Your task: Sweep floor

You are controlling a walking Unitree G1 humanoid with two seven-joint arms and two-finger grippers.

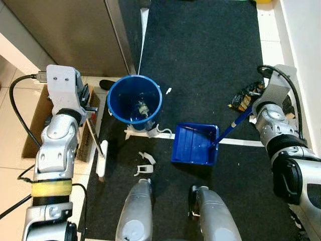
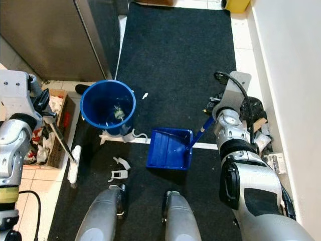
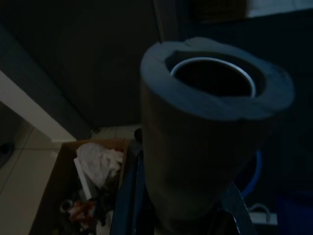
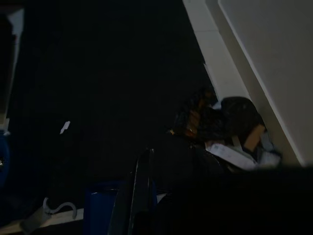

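Note:
A blue dustpan point(image 1: 194, 144) rests on the dark mat, with its long blue handle rising to the right into my right gripper point(image 1: 250, 113), which is shut on it. My left gripper point(image 1: 89, 107) is shut on the thin handle of a broom point(image 1: 102, 159), whose white head touches the mat's left edge. The handle's foam-covered top end point(image 3: 210, 142) looms close in the left wrist view. White plastic scraps point(image 1: 145, 163) lie on the mat between the broom head and the dustpan. A small white scrap point(image 1: 168, 91) lies further out.
A blue bucket point(image 1: 134, 99) with a bit of rubbish inside stands ahead on the mat. A cardboard box point(image 1: 34, 120) of rubbish sits at my left, and a steel cabinet point(image 1: 65, 35) behind it. Bags and clutter point(image 1: 246, 98) lie along the right wall. My legs point(image 1: 135, 211) are below.

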